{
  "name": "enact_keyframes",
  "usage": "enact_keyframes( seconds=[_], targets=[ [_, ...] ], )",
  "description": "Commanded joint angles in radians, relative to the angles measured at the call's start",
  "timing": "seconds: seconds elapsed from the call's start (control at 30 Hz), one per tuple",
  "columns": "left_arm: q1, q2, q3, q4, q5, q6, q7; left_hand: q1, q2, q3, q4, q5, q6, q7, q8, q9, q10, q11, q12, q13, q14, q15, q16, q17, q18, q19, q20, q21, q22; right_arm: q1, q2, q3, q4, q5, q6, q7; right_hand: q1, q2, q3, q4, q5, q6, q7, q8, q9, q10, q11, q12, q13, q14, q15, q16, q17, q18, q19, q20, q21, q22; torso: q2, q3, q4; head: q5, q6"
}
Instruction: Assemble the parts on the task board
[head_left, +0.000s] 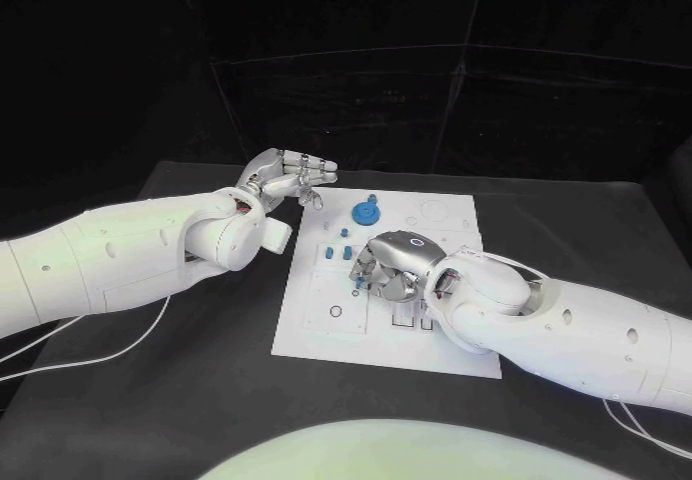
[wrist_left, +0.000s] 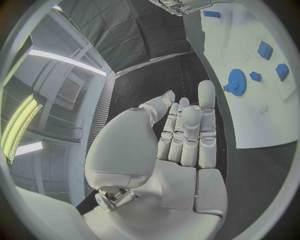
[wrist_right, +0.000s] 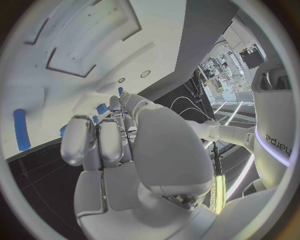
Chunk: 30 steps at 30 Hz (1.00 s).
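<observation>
The white task board (head_left: 325, 335) lies mid-table. On its far part stand a blue gear (head_left: 366, 212) (wrist_left: 236, 82), a small blue peg (head_left: 343, 233) (wrist_left: 255, 76) and two small blue blocks (head_left: 329, 253) (wrist_left: 265, 50). My right hand (head_left: 389, 265) (wrist_right: 119, 145) hovers over the board's middle with its fingers curled in and nothing visibly in them. A blue bar (wrist_right: 22, 130) (wrist_left: 211, 14) lies on the board beside its fingertips. My left hand (head_left: 289, 178) (wrist_left: 184, 135) hovers over the board's far left corner, fingers stretched out, holding nothing.
Rectangular slots (head_left: 411, 320) and a small oval hole (head_left: 336, 311) mark the board's near part, round outlines (head_left: 437, 211) its far right. Black table (head_left: 173, 400) surrounds the board. White cables (head_left: 116, 350) trail under the left arm.
</observation>
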Motion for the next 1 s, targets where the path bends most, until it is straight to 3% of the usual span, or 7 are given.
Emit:
enact_keyframes(
  seconds=[0.03, 1.0],
  targets=[
    [0.001, 0.001, 0.001, 0.0, 0.005, 0.012, 0.004, -0.001, 0.011, -0.005, -0.001, 0.002, 0.0, 0.002, 0.003, -0.001, 0.001, 0.002, 0.004, 0.001, -0.006, -0.002, -0.005, -0.001, 0.013, -0.001, 0.001, -0.006, -0.001, 0.0, 0.003, 0.0, 0.004, -0.013, 0.012, 0.004, -0.013, -0.001, 0.005, -0.001, -0.001, 0.006, 0.002, -0.005, 0.001, 0.005, 0.004, -0.006, 0.0, 0.037, -0.004, -0.001, 0.0, -0.003, 0.007, -0.001, 0.005, 0.002, 0.0, -0.0008, 0.0005, 0.003, -0.003],
    [0.001, 0.003, 0.001, -0.002, 0.005, 0.016, 0.001, -0.001, 0.012, -0.006, -0.001, 0.002, -0.001, 0.002, 0.003, -0.001, -0.001, 0.003, 0.005, 0.001, -0.007, -0.001, -0.005, -0.003, 0.013, 0.0, 0.001, -0.007, -0.002, -0.01, 0.031, -0.006, -0.029, -0.038, 0.056, -0.011, -0.017, -0.001, 0.008, -0.003, -0.001, 0.006, 0.002, -0.006, 0.001, 0.005, 0.005, -0.007, 0.0, 0.037, -0.004, -0.001, -0.002, -0.003, 0.007, -0.001, 0.005, 0.002, -0.001, -0.0008, 0.0001, 0.015, -0.017]
  ],
)
